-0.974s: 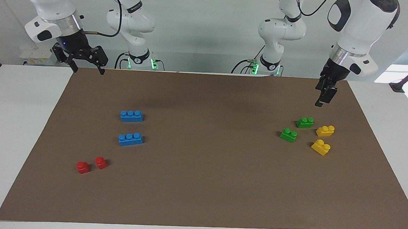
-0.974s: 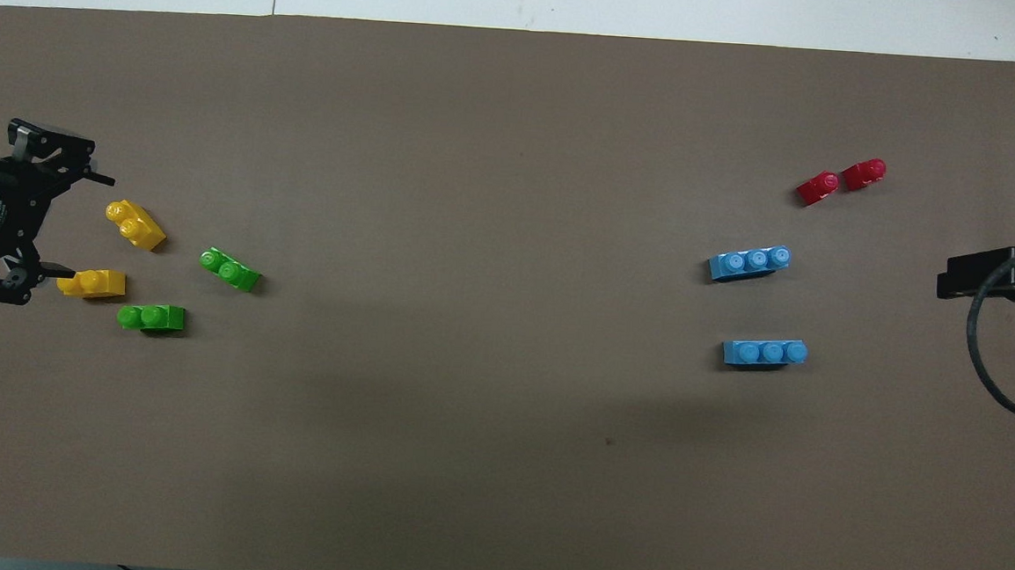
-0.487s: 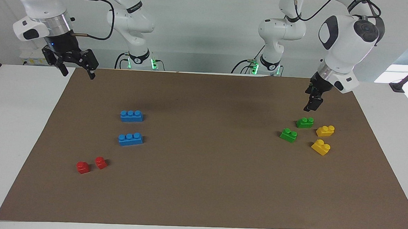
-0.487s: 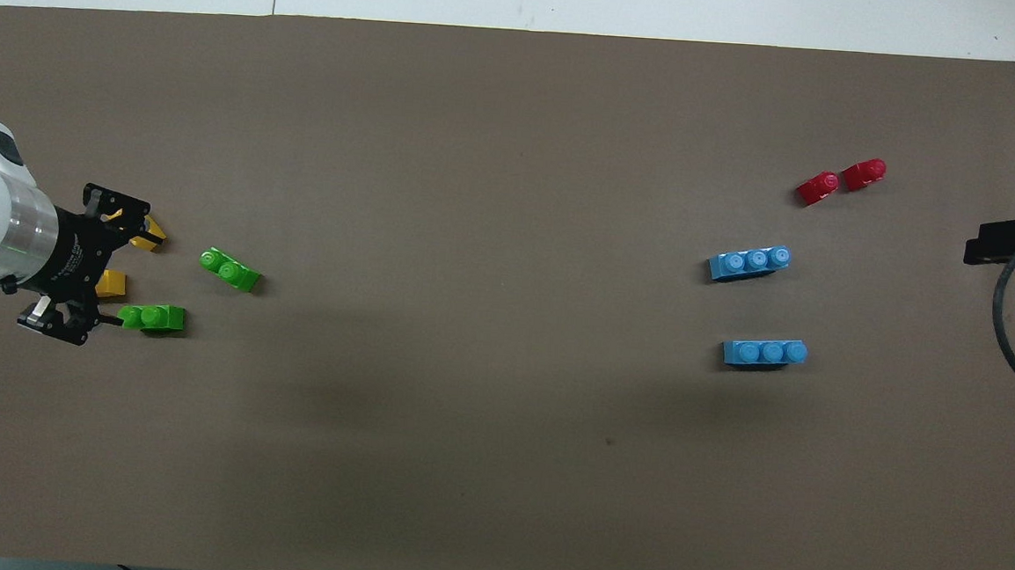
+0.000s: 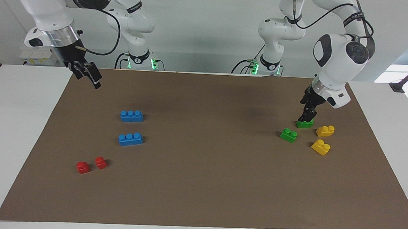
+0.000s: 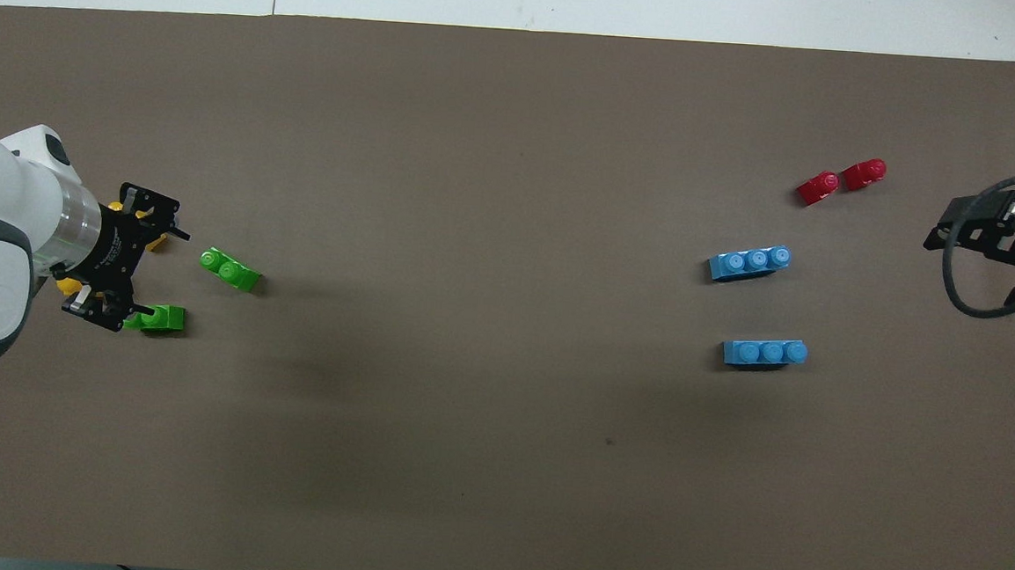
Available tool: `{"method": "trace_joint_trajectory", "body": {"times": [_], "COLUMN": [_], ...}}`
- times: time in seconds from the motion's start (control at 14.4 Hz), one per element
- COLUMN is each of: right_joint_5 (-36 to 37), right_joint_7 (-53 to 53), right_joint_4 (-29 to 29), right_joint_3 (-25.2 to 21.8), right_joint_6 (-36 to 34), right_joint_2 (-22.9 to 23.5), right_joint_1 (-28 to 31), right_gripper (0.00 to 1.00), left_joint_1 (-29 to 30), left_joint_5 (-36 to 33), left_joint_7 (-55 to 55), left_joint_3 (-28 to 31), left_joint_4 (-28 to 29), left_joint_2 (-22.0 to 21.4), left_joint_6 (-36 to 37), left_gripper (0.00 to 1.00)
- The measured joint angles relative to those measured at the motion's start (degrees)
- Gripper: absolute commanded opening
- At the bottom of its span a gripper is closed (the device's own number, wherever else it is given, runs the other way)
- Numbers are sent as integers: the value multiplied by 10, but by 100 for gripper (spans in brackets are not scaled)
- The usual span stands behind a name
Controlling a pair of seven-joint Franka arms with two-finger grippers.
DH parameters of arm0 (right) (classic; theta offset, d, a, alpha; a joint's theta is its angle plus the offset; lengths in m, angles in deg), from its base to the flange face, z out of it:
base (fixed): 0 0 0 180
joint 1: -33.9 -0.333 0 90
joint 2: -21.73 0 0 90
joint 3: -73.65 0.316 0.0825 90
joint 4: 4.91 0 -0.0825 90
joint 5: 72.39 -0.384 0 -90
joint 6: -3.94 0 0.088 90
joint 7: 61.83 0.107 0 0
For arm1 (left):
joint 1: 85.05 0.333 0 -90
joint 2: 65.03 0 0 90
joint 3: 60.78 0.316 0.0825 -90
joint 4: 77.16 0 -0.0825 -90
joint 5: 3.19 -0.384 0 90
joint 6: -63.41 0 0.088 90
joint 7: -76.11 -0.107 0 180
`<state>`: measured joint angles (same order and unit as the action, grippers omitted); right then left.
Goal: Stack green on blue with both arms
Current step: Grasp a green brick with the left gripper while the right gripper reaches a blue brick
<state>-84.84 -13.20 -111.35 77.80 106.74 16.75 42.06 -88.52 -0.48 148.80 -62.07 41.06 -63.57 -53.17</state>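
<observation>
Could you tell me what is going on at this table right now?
The left pincer is coming down towards the green brick nearer the robots, at the left arm's end of the table; it is open and does not grip it yet. The other green brick lies beside it, with two yellow bricks close by. The right pincer hangs over the mat's edge at the right arm's end. Both blue bricks lie untouched, and nothing is stacked yet.
</observation>
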Motion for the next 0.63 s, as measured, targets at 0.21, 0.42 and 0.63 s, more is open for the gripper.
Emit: {"method": "trace_joint_trajectory", "body": {"times": [0.21, 0.42, 0.63], "right_joint_5": [-67, -110, -139], "right_joint_7": [136, 192, 197], "right_joint_4": [-12, -9, 3], "right_joint_3": [-1, -1, -1], "right_joint_6": [22, 68, 96], "right_joint_2": [45, 103, 159], "right_joint_1": [8, 9, 9], "right_gripper": [100, 100, 100], "left_joint_1": [0, 2, 3], "left_joint_5": [0, 0, 0], "left_joint_7": [0, 0, -1], "left_joint_3": [0, 1, 3], "left_joint_4": [7, 7, 7], "left_joint_2": [29, 58, 78], "left_joint_6": [-51, -89, -110], "left_gripper": [100, 100, 100]}}
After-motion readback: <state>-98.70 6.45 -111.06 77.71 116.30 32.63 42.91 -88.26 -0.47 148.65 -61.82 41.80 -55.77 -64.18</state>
